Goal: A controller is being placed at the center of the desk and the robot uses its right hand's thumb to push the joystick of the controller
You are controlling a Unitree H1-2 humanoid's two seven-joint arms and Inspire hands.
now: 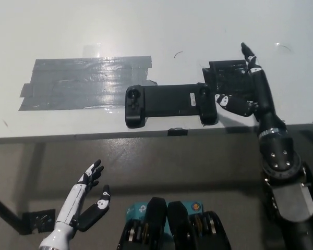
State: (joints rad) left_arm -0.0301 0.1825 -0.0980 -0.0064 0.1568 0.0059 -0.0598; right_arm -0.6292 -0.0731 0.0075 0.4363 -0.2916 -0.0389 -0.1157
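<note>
A black controller [169,103] lies flat near the front edge of the white desk [146,31], with a joystick [202,92] at its right end and another [134,96] at its left end. My black right hand [248,91] hovers over the desk just right of the controller, open. Its thumb [224,101] points left toward the controller's right grip, a short gap away from it. The other fingers stretch up over the black tape patch. My white left hand [86,200] rests below the desk edge at lower left, open and holding nothing.
A wide grey tape patch [83,83] covers the desk left of the controller. A black tape patch [230,80] lies right of it, partly under my right hand. The desk's front edge [94,136] runs just below the controller.
</note>
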